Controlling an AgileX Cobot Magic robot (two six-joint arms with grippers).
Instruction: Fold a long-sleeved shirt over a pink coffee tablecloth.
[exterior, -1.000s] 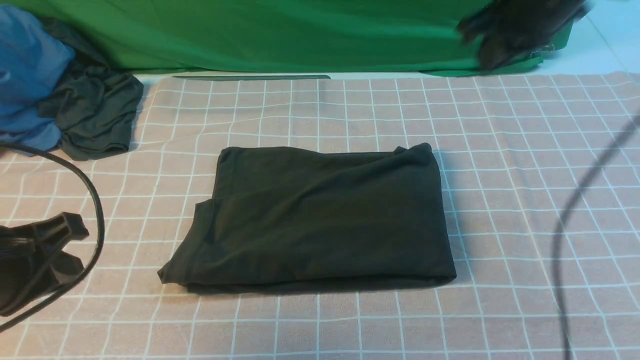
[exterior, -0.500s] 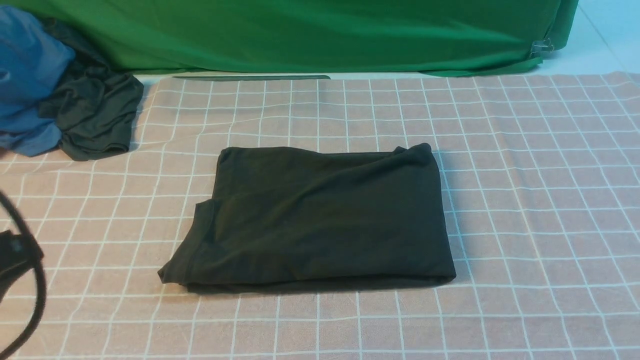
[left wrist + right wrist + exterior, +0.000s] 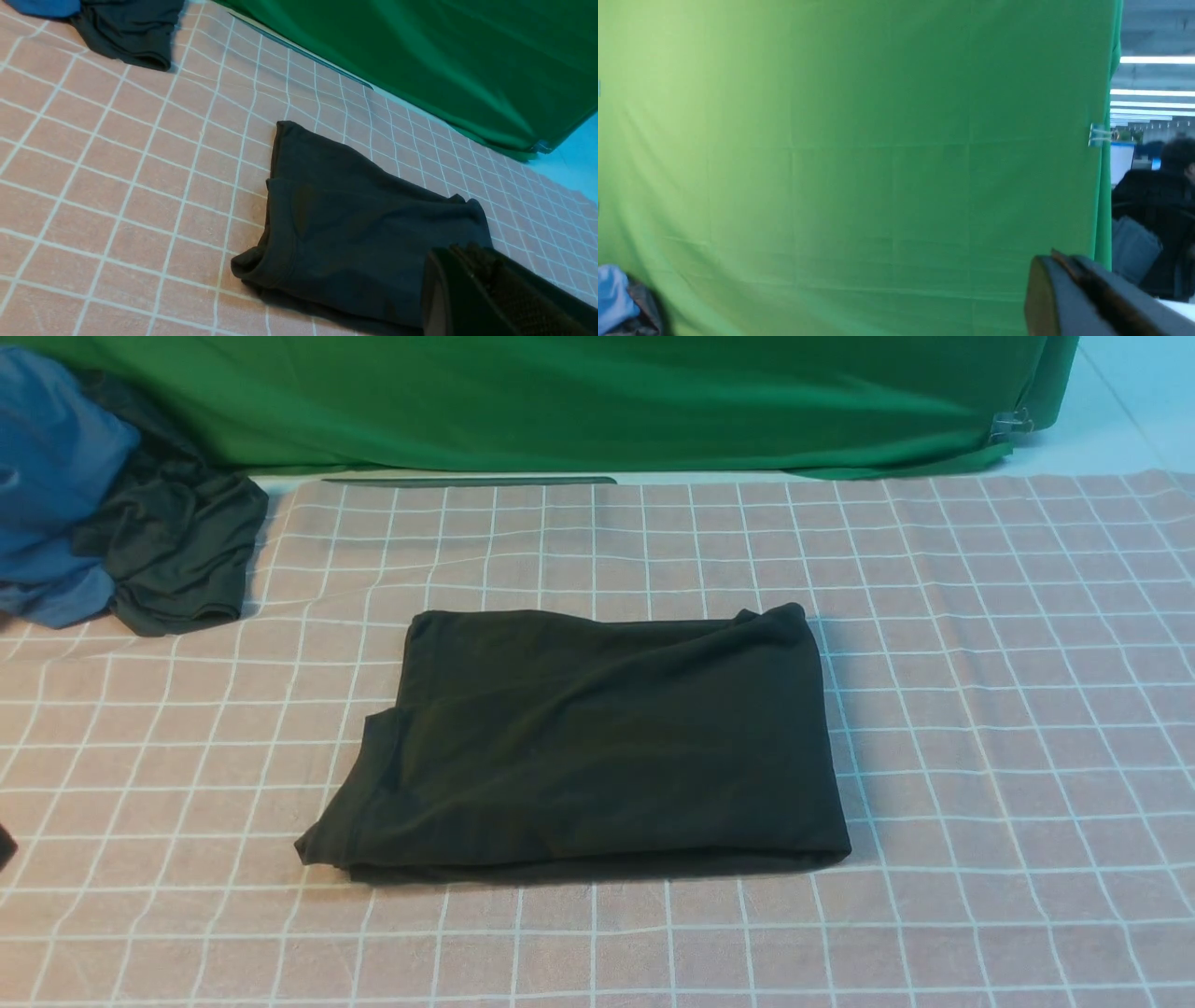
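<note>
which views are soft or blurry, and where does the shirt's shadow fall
Front view: sharp, even light; the long-sleeved shirt casts a soft shadow to its right and along its near edge on the pink coffee tablecloth. Left wrist view: fairly crisp, the near gripper part a dark blur. Right wrist view: soft overall, the green cloth washed paler at one side.

Green backdrop cloth [image 3: 560, 401], bunched blue-and-dark garments [image 3: 121, 523]

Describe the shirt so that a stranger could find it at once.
On the pink grid cloth, look at the middle. The shirt lies there, folded into a flat black rectangle, unlike the smaller dark garment bunched with blue fabric at the far left corner.
</note>
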